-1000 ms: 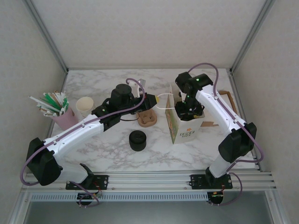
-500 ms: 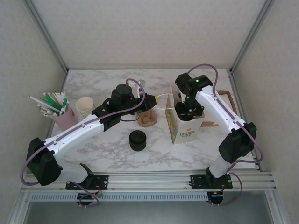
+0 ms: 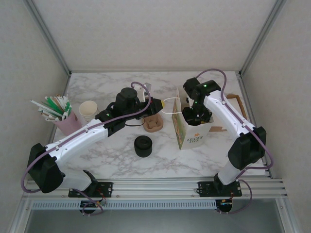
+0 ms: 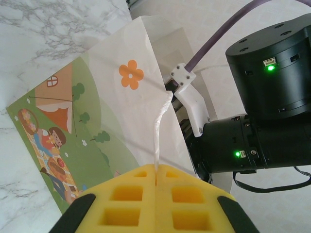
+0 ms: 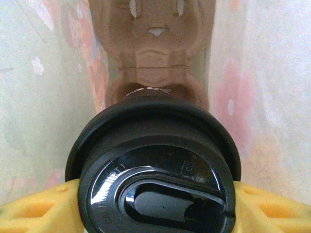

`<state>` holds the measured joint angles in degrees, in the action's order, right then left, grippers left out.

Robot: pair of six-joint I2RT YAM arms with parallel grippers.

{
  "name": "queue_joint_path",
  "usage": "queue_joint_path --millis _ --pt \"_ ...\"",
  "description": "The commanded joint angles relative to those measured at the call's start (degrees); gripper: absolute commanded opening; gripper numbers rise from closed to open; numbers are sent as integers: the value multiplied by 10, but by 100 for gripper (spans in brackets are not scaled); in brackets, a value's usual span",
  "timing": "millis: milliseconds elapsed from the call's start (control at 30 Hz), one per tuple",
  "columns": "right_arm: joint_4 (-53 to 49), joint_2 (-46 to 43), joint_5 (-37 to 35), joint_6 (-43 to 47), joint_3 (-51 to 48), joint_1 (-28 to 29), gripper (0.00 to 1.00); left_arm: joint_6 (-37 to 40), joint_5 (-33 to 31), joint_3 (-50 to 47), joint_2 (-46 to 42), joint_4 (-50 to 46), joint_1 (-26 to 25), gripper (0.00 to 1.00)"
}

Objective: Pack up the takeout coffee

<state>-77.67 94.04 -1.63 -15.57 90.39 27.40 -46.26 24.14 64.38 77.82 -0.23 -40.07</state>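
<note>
Left pincer (image 3: 159, 103), from above, is clamped on the white handle (image 3: 170, 105) of the paper bag (image 3: 192, 135); the right arm (image 3: 218, 109) has its tip hidden inside the bag. Left wrist: yellow fingers (image 4: 124, 204) are pressed together. Right wrist: the takeout coffee (image 5: 155, 126) is gripped upright inside the bag, lid (image 5: 160, 194) facing the lens, walls hidden, by the part-open right pincer (image 5: 155, 213).

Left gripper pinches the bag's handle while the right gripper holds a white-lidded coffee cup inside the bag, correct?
Not quite: the lid is black, not white, as the right wrist view shows. The left gripper does pinch the handle, and the right gripper holds the cup inside the bag.
</note>
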Motion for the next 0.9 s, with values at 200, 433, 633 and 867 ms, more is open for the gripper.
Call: queue_joint_path --millis 200,433,633,867 --pt "0 -20 2 10 -7 -4 67 6 -10 -2 -5 -5 -1 0" --pt "-6 -15 -10 7 -11 -5 67 5 -10 0 -4 -6 -2 0" --pt "-7 -15 -13 7 -11 -6 67 5 -11 0 -4 -6 -2 0" --pt "-3 -8 -10 6 -22 -12 67 4 -11 1 -3 -6 -2 0"
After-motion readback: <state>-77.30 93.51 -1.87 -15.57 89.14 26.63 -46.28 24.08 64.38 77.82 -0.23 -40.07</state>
